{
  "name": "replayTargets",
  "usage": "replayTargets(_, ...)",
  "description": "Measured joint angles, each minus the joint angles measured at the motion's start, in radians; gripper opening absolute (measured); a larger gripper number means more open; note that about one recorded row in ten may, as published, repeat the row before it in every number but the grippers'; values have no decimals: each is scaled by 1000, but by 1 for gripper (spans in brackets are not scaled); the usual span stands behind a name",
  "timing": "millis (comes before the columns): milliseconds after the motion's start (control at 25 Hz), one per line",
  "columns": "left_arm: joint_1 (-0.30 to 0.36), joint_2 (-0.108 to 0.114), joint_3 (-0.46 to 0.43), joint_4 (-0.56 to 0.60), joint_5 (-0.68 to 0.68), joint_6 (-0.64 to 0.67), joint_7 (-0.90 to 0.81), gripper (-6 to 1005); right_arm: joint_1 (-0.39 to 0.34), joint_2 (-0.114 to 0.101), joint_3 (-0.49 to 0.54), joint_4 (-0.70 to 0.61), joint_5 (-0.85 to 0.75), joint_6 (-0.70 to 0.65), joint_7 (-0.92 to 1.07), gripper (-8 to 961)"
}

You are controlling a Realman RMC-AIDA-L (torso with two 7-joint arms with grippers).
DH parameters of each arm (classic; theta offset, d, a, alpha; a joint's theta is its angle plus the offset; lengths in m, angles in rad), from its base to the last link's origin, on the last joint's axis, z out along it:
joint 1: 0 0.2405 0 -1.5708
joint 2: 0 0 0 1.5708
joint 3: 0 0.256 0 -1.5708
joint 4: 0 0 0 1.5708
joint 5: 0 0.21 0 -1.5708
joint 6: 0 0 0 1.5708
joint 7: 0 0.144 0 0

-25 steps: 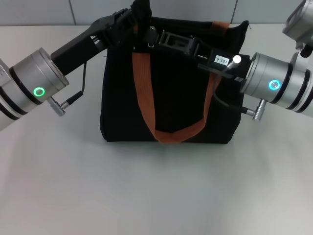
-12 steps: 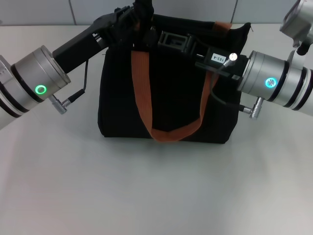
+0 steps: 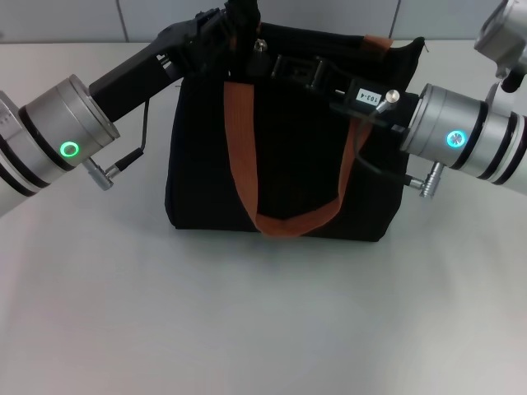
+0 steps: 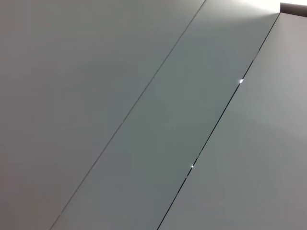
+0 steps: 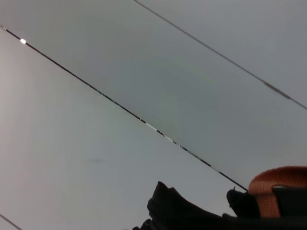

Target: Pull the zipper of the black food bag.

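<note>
On a pale grey table [image 3: 263,329], backed by a panelled wall [image 4: 144,115], the black food bag [image 3: 288,164] stands upright at centre, one orange-brown strap [image 3: 284,222] looping down its front. We see the left gripper [image 3: 239,37] at the bag's top edge toward its left end; the right gripper [image 3: 288,70] lies along the same edge from the right. A small silver part near [image 3: 260,46] may be the zipper. We cannot tell how either gripper's jaws stand.
</note>
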Motion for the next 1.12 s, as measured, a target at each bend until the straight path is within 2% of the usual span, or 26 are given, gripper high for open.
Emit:
replayTargets(240,0,0,-1,-1,-8,0,2,24,-4,0,-1,-3,6,-13,-4,17)
replayTargets(1120,55,2,-12,4,-18,-20,17,24,-51,-8,-7,-66,9,-87,30,-1)
